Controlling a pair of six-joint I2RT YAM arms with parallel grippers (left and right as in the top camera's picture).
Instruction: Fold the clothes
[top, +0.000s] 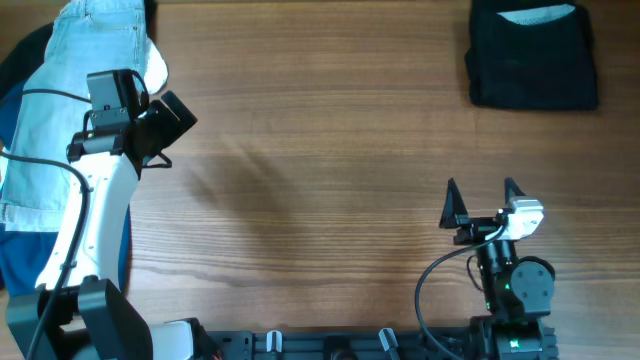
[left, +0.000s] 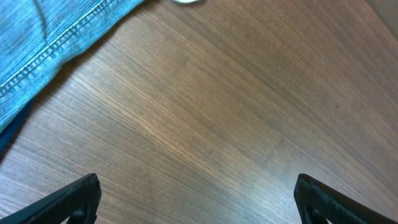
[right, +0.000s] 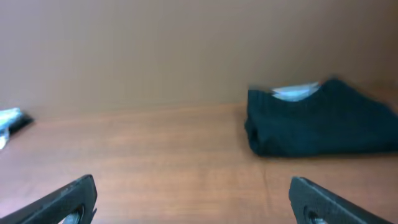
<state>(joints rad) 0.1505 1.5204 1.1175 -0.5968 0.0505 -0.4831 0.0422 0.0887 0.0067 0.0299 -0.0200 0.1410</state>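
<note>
The black shorts (top: 533, 55) lie as a compact folded bundle at the far right of the table, with the pale lining showing at the far edge. They also show in the right wrist view (right: 323, 124). My right gripper (top: 483, 203) is open and empty near the front edge, well short of the bundle; its jaws (right: 193, 199) are wide apart over bare wood. My left gripper (top: 172, 138) is open and empty at the far left, beside the denim; its jaws (left: 199, 199) hang over bare wood.
Light-blue denim shorts (top: 80, 70) lie at the far left on a bright blue garment (top: 18, 255), under my left arm. The denim hem crosses the top left of the left wrist view (left: 50, 43). The wooden table (top: 320, 150) spans the middle.
</note>
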